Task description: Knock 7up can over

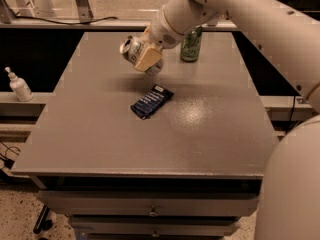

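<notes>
The 7up can (131, 48) is a pale silver can with a silver top. It is held in the air, tipped on its side with its top facing left, above the back middle of the grey table (100, 134). My gripper (144, 60), with tan fingers (148, 60), is shut around the can's body. The arm comes in from the upper right. The middle part of the can is hidden by the fingers.
A darker green can (191, 44) stands upright at the back of the table, right of the gripper. A dark blue packet (151, 101) lies flat near the table's middle, below the held can. A white pump bottle (19, 86) stands on a ledge at left.
</notes>
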You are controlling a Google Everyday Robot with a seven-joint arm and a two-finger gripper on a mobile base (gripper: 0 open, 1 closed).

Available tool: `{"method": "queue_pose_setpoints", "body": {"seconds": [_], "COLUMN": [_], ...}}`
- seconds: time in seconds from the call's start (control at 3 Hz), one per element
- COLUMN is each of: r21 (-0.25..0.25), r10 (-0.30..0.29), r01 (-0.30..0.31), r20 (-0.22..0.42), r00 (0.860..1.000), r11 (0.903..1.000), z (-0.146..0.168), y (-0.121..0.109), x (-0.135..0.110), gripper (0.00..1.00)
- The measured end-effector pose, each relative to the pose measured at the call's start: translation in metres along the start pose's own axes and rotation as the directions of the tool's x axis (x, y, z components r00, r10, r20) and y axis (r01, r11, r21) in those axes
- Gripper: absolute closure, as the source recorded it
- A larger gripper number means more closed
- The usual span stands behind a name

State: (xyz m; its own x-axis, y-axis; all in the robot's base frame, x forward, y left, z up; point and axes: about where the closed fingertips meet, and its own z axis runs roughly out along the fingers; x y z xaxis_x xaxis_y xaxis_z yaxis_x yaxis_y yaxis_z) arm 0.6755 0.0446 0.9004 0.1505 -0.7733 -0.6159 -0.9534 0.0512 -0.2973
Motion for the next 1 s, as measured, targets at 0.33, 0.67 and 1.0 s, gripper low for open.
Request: {"method": "queue_pose_setpoints", "body": {"seconds": [0.33, 0.67, 1.0], "r21": [-0.081, -0.147, -0.195], "r10": [-0.090, -0.173, -0.231], "r01": [0.078, 0.139, 0.178], "r20": [-0.152, -0.250, -0.298], "r00": [0.984, 0.953, 0.926], "r11": [0.9936, 0.9793, 0.9646], "z": [0.009, 0.015, 0.024], "y": [0.014, 0.025, 0.034], "x": [0.019, 0.027, 0.027], "gripper": [1.00, 1.00, 0.82]}}
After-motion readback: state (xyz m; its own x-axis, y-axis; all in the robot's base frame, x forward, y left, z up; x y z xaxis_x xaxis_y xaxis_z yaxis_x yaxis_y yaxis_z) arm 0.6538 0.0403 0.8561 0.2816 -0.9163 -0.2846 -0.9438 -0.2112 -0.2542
